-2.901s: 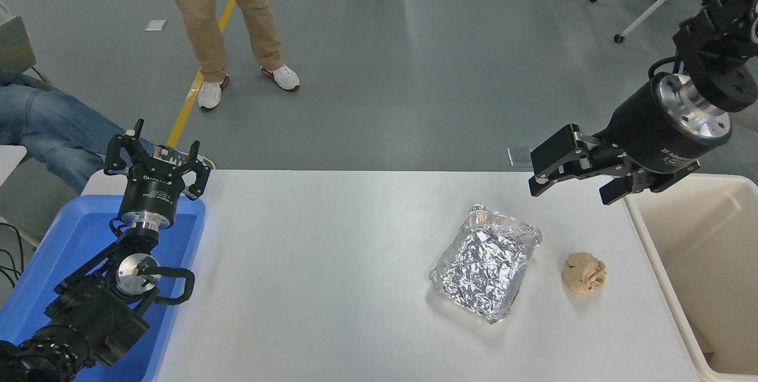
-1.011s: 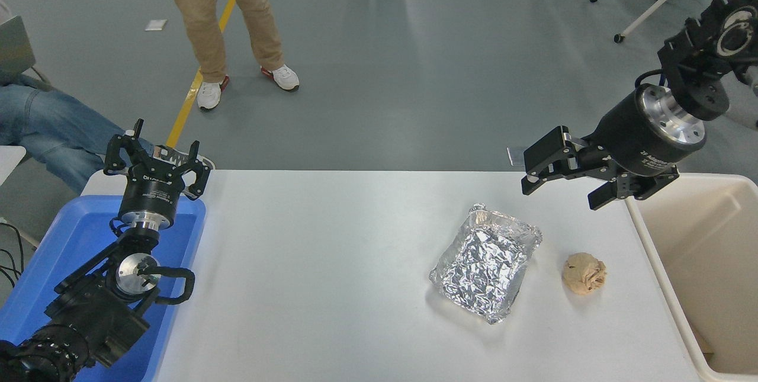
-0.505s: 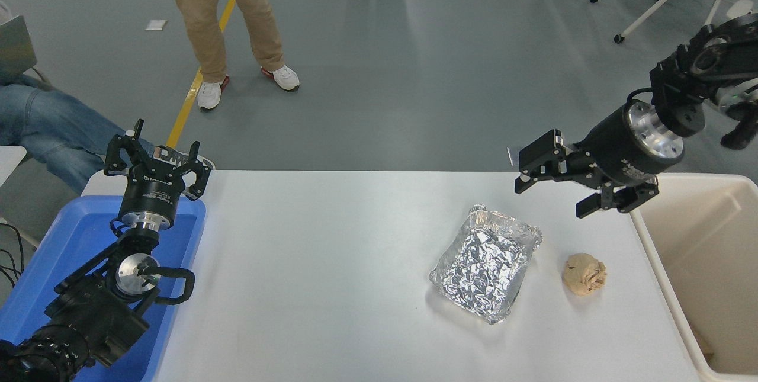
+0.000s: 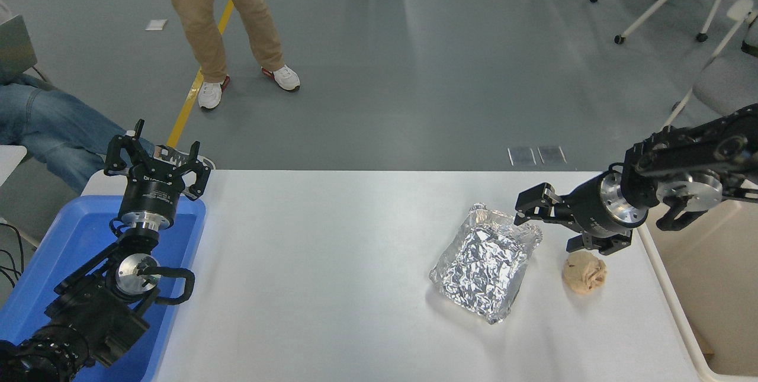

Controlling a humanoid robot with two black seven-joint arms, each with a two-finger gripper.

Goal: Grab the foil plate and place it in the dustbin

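Note:
The foil plate, a crinkled silver tray with a rumpled rim, lies on the white table right of centre. My right gripper is open and well above the table, its fingers over the plate's far right corner, not touching it. The cream dustbin stands at the table's right end, partly hidden by my right arm. My left gripper is open and parked at the lower left above the blue tray.
A tan crumpled paper ball lies right of the plate, under my right wrist. A blue tray sits at the left end. A person's legs stand beyond the table; another person sits at far left. Office chairs are at top right.
My right arm has swung down and slightly left, from high above the dustbin's far corner to well above the foil plate's far right corner. The left arm, plate and paper ball have not moved.

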